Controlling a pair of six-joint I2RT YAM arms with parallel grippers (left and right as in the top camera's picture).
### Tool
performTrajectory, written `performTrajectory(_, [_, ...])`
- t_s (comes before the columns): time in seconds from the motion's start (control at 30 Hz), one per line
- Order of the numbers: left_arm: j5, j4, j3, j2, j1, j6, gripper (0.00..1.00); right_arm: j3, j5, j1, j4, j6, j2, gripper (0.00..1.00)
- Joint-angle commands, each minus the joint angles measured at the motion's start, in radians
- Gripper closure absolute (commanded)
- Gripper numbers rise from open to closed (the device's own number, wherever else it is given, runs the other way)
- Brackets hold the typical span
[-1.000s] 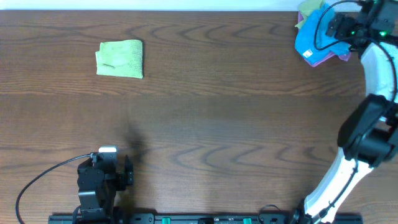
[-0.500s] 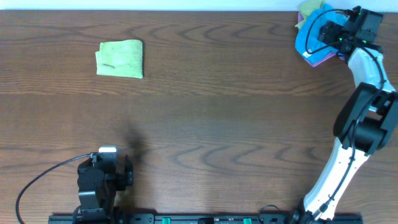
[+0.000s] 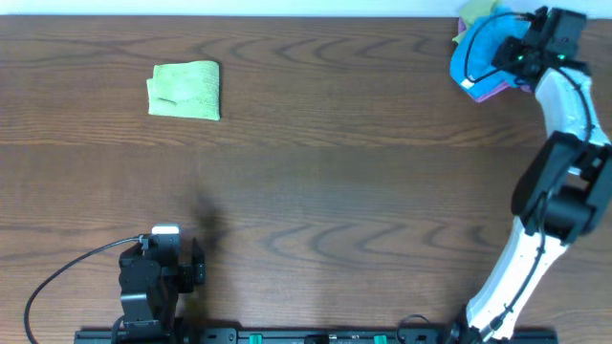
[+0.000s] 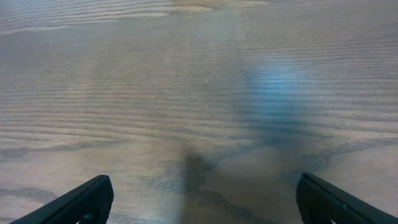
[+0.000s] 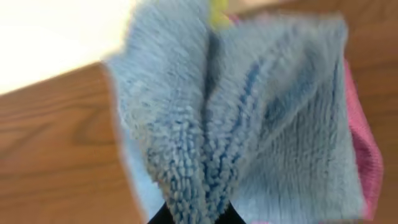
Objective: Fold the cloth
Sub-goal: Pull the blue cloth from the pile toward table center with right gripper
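The sky-blue cloth (image 3: 478, 55) lies bunched at the table's far right corner, on top of a purple cloth (image 3: 492, 90). My right gripper (image 3: 505, 59) is shut on it; in the right wrist view a raised ridge of blue terry (image 5: 205, 155) is pinched between the dark fingertips (image 5: 163, 218) at the bottom edge. My left gripper (image 3: 177, 250) rests low at the near left, far from the cloth. Its fingers (image 4: 81, 200) stand wide open over bare wood, nothing between them.
A folded light green cloth (image 3: 185, 90) lies at the far left. A yellow-green cloth (image 3: 475, 11) peeks out behind the blue one at the table's back edge. The right arm (image 3: 559, 182) runs along the right side. A cable (image 3: 57, 277) loops beside the left arm.
The right gripper has gone from open to shut, pinching the blue cloth. The cloth has bunched and shifted slightly left. The left arm has not moved.
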Motion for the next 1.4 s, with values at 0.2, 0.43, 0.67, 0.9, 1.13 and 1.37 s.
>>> performTrajectory(0.2, [-0.005,-0.010,-0.017,-0.006,-0.006,0.014,0.05,0.014,-0.009,0.098,-0.325,-0.114,-0.360,0.98])
performTrajectory(0.43, [-0.005,-0.010,-0.017,-0.006,-0.006,0.014,0.05,0.014,-0.013,0.209,-0.563,-0.126,-0.517,0.98])
performTrajectory(0.67, [-0.005,-0.010,-0.017,-0.006,-0.006,0.014,0.05,0.014,-0.012,0.394,-0.815,-0.156,-0.667,0.98])
performTrajectory(0.9, [-0.005,-0.010,-0.017,-0.006,-0.006,0.014,0.05,-0.024,-0.002,0.575,-1.057,-0.227,-0.813,0.98])
performTrajectory(1.13, [-0.005,-0.010,-0.017,-0.006,-0.006,0.014,0.05,-0.520,-0.014,0.552,-0.986,-0.226,-1.237,0.98])
performTrajectory(1.37, [-0.005,-0.010,-0.017,-0.006,-0.006,0.014,0.05,-0.808,-0.164,0.552,-0.859,-0.085,-1.487,0.98])
